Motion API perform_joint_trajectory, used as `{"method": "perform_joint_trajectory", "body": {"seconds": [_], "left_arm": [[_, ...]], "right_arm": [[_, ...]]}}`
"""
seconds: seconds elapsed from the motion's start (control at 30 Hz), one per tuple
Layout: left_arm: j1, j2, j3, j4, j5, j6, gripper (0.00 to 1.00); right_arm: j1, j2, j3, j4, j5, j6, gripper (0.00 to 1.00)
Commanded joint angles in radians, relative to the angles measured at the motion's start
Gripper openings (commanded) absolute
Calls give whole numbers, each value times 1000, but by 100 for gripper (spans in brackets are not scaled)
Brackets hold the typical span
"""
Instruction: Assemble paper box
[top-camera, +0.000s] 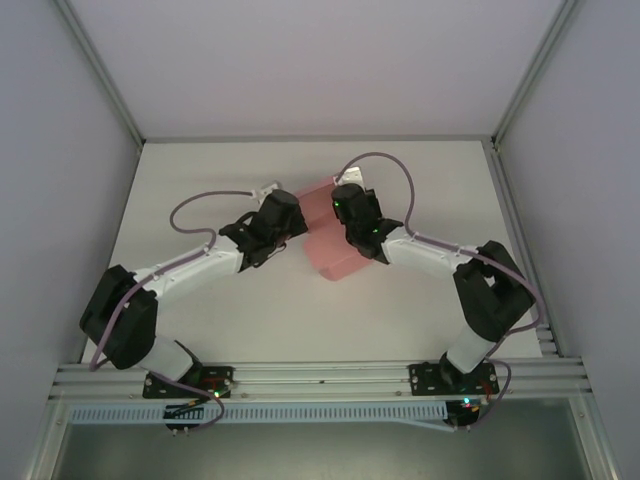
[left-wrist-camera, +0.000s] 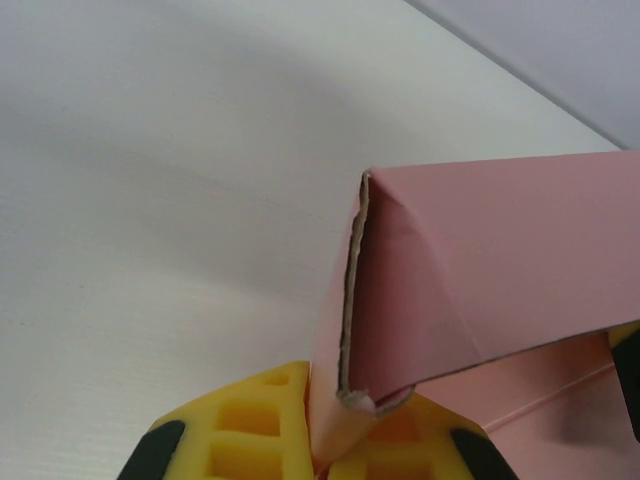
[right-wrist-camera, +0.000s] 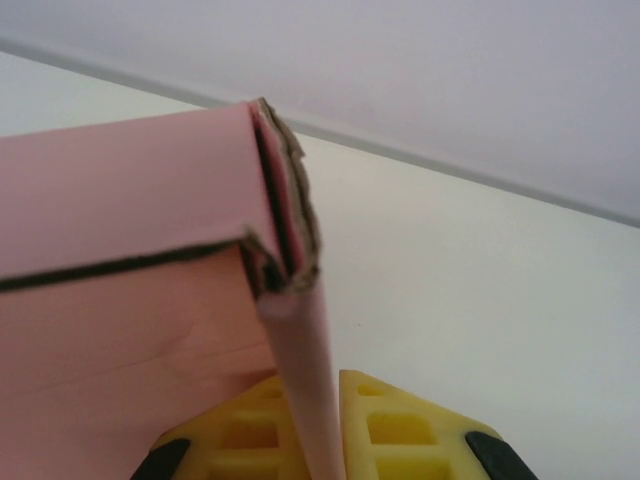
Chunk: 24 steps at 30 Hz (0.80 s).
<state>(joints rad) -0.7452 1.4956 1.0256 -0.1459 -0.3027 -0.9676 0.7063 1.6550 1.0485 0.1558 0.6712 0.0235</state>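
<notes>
top view, counter: white counter (top-camera: 200, 180), one arm coming in from each near corner.
top view, box: the pink box (top-camera: 330, 255) sits around mid-counter, a bit toward the far side, right between the two arms. The near part pokes out toward the camera and the rest is partly tucked under the arms.
top view, left pincer: the left pincer (top-camera: 298, 232) is right at the box's left edge. Can't really make out the jaws from up here.
top view, right pincer: the right pincer (top-camera: 340, 222) is on the box's right side, same deal with the jaws.
left wrist, pincer: the yellow pads (left-wrist-camera: 250, 435) are squeezed together on a thin pink flap, so it's clamped on the box.
left wrist, box: a folded wall rises from the pads and runs off to the right, raw cut edge facing the camera. There's a creased panel below it and white counter behind.
right wrist, pincer: the yellow pads sit tight on either side of a pink panel seen edge-on, clamped on the box too.
right wrist, box: that panel climbs to a corner where a few layers bunch together, and a long wall heads off to the left.
</notes>
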Motion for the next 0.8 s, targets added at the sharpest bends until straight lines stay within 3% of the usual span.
{"method": "perform_joint_trajectory", "body": {"seconds": [0.0,0.17,0.23,0.3,0.33,0.43,0.5,0.63,0.77], "left_arm": [[124,-64,-76,-547,-395,-66,0],[58,-79,-78,-219,-238,188,0],[29,-60,-46,-152,-221,223,0],[13,-25,5,-138,-212,241,0],[9,-9,28,-134,-201,247,0],[10,27,63,-116,-165,259,0],[9,35,67,-106,-161,259,0],[10,18,39,-62,-146,274,0],[10,-28,-13,35,-76,358,0]], "right_arm": [[-208,-42,-50,-32,651,33,8],[-198,-117,-107,19,-47,131,14],[-184,-132,-143,109,-236,172,21],[-162,-143,-169,197,-369,183,34],[-152,-149,-172,223,-464,148,35],[-137,-193,-179,247,-675,105,57],[-136,-230,-191,243,-766,90,73],[-137,-321,-225,205,-821,45,100],[-145,-430,-255,168,-724,77,100]]}}
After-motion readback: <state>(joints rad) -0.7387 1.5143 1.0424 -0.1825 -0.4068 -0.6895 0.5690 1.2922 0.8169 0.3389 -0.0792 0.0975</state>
